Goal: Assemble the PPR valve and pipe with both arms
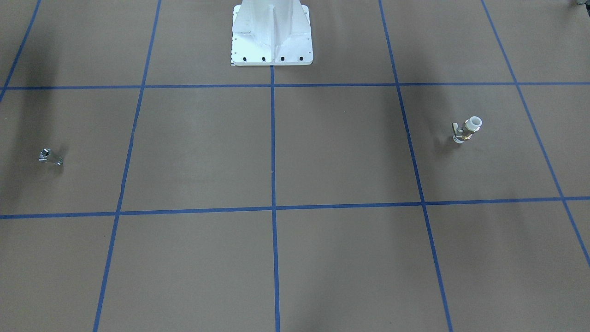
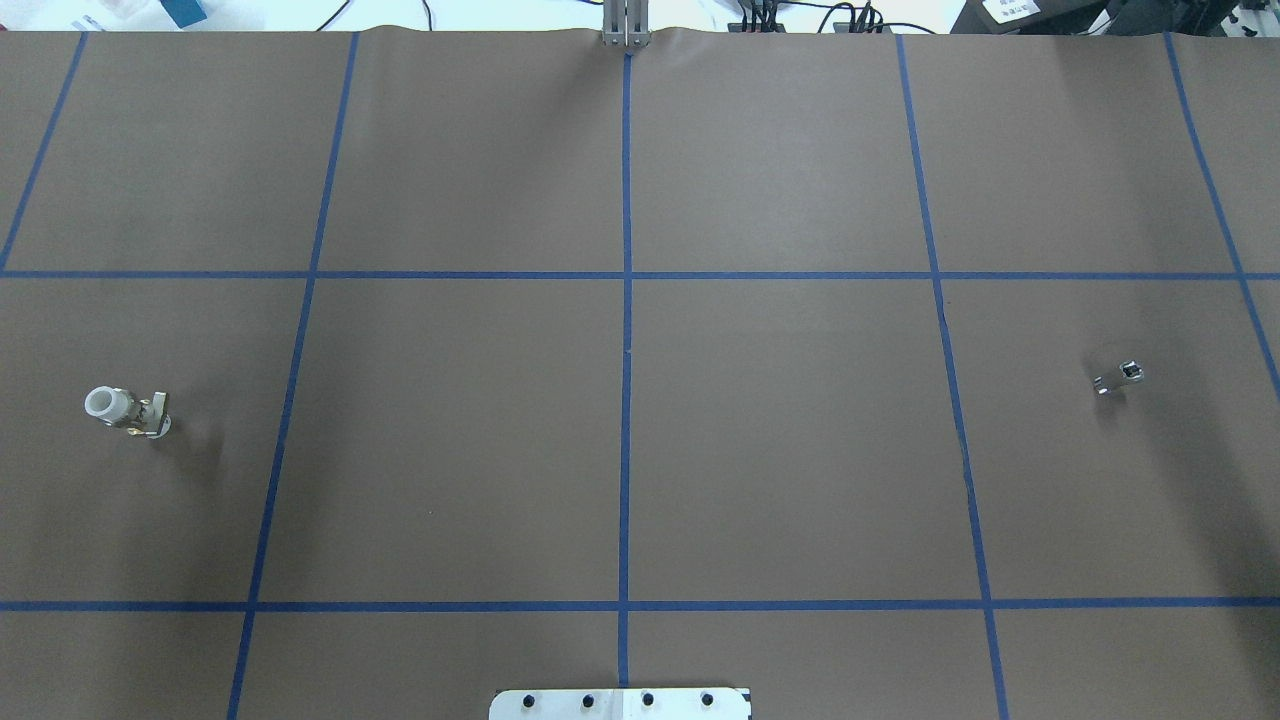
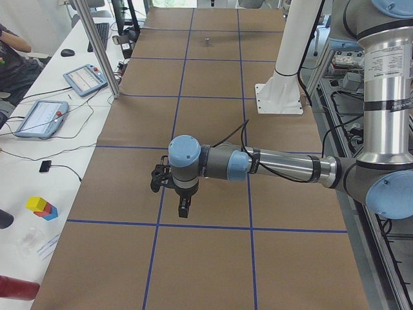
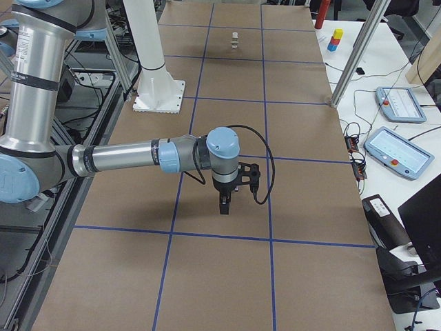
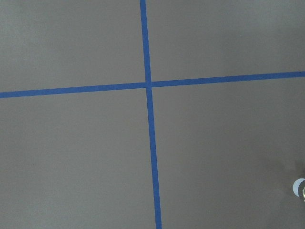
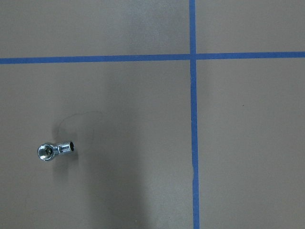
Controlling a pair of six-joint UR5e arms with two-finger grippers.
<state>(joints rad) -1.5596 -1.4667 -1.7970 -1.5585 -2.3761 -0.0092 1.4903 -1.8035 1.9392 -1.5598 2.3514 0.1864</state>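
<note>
- Left gripper (image 3: 183, 210), black and two-fingered, hangs pointing down over the table on the near grey-silver left arm (image 3: 290, 169). Its jaws are too small in that side view to tell whether they are wide or narrow.
- Black two-fingered right gripper (image 4: 223, 207) hangs the same way on the right arm (image 4: 124, 157), and its jaws cannot be judged either.
- The PPR valve (image 1: 466, 130), a stubby brass-gold fitting with a white plastic tube end, stands upright on the robot's left side, tube end up. The left wrist camera catches only a sliver of it at its right edge.
- The pipe (image 2: 1118, 377), a tiny shiny silver metal fitting, lies on the robot's right side, well apart from the valve. Its round end and short side stub show in the right wrist view.
- Both rest on the brown paper-covered table (image 1: 341, 147), which is marked with a blue tape grid (image 1: 273, 138).
- A white bolted pedestal base (image 1: 272, 37) stands at the robot's edge.
</note>
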